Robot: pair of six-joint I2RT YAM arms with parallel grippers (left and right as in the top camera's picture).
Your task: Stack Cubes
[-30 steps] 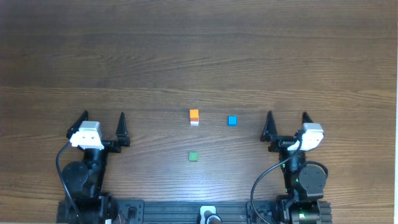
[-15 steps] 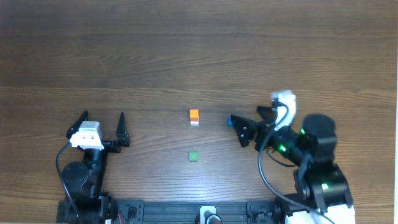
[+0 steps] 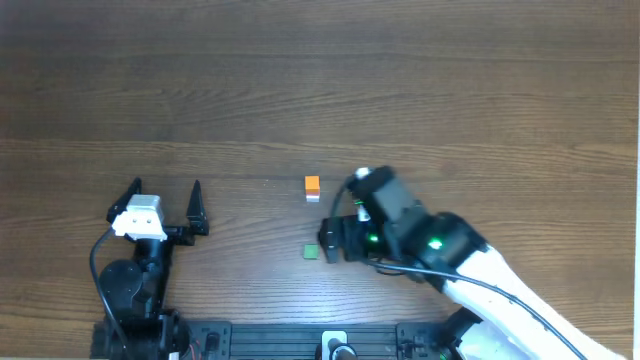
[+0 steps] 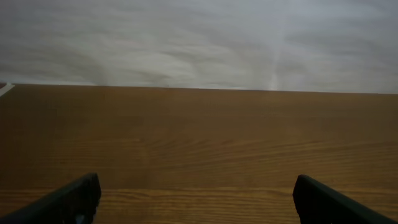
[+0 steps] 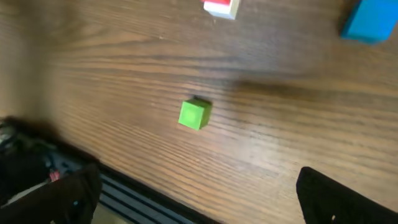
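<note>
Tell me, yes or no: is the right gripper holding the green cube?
No: the green cube lies free on the table, ahead of the open right gripper.

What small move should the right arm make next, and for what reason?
Probably ease the open right pincer down toward the green cube. In its wrist view the cube lies ahead, about midway between the two fingers, loose on the table and apart from the blue cube.
</note>
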